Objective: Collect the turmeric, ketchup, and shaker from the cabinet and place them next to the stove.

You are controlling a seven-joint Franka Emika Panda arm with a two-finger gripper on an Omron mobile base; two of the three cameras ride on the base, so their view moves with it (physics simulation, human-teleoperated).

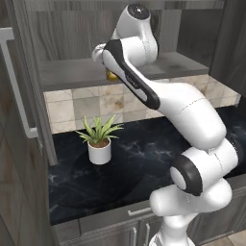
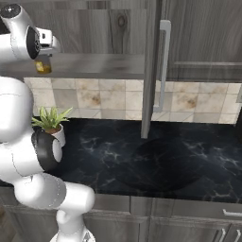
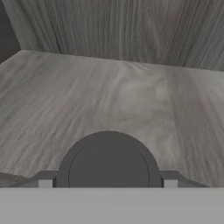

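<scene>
The cabinet [image 1: 29, 144] door stands open at the left. On its shelf [image 3: 109, 96] the turmeric [image 3: 108, 164] jar sits between the spread gripper [image 3: 108, 183] fingers, not yet squeezed. Below, a potted plant [image 1: 100, 137] stands on the counter [image 1: 144, 158].

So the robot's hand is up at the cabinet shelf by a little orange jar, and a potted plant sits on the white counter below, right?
Nearly. The counter is black marble-patterned, not white, as the left base view shows. The rest holds: the pincer is at the cabinet shelf by the orange jar, and the potted plant sits below.
</scene>
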